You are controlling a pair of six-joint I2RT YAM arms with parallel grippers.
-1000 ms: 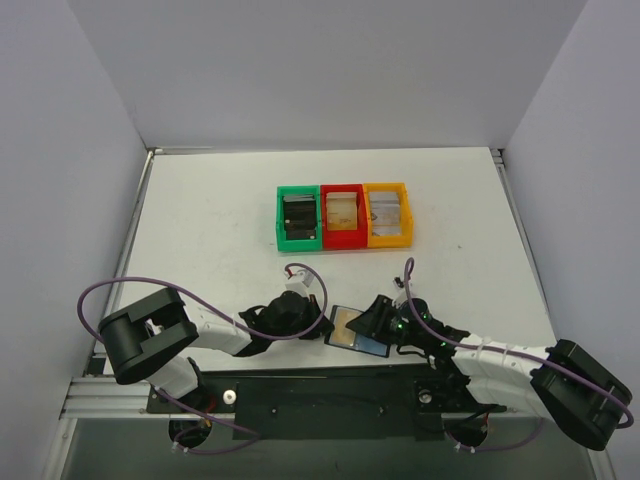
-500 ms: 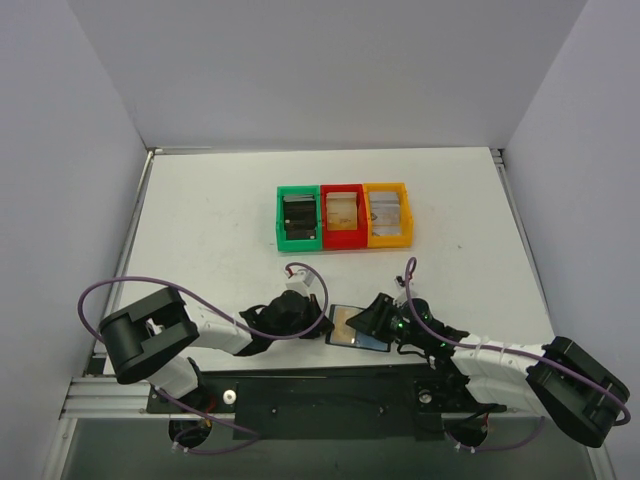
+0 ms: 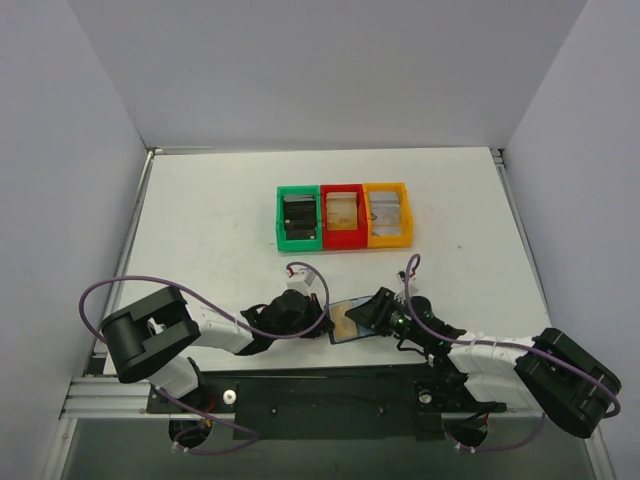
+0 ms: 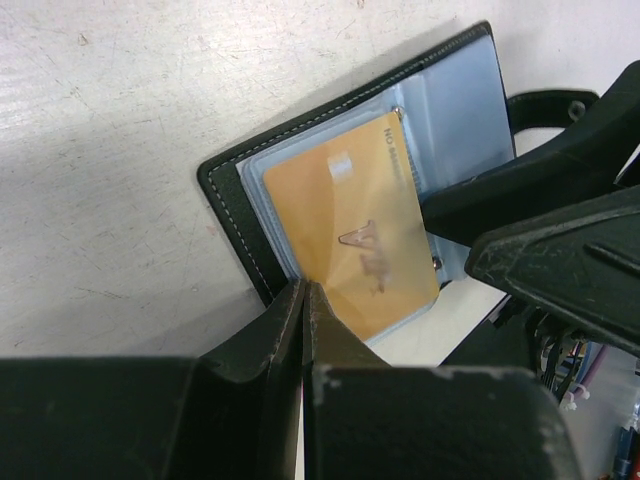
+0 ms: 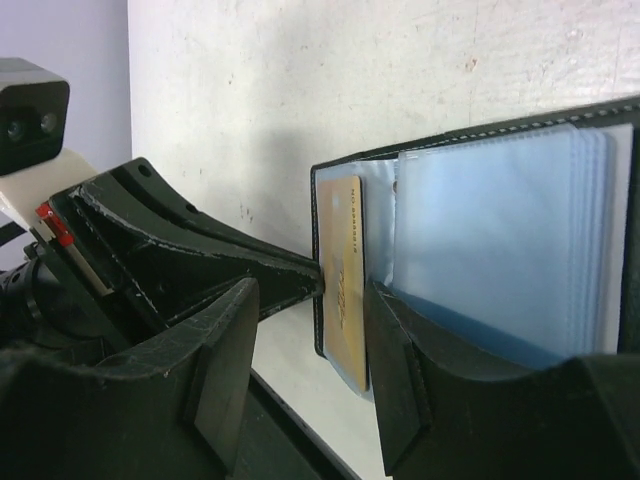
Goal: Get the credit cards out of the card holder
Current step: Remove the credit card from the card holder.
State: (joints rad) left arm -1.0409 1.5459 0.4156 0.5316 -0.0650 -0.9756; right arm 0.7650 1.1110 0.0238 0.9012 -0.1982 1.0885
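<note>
Card holder [image 4: 455, 110] edge in left hand [image 4: 303, 292]

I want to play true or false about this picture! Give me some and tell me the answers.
1. The card holder lies open. True.
2. A tan credit card shows inside it. True.
3. The green bin, red bin and yellow bin stand in a row. True.
4. The left gripper gapes wide open. False: its fingers are pressed together at the card holder's edge.
5. The card holder sits in the green bin. False: it is on the table.
</note>
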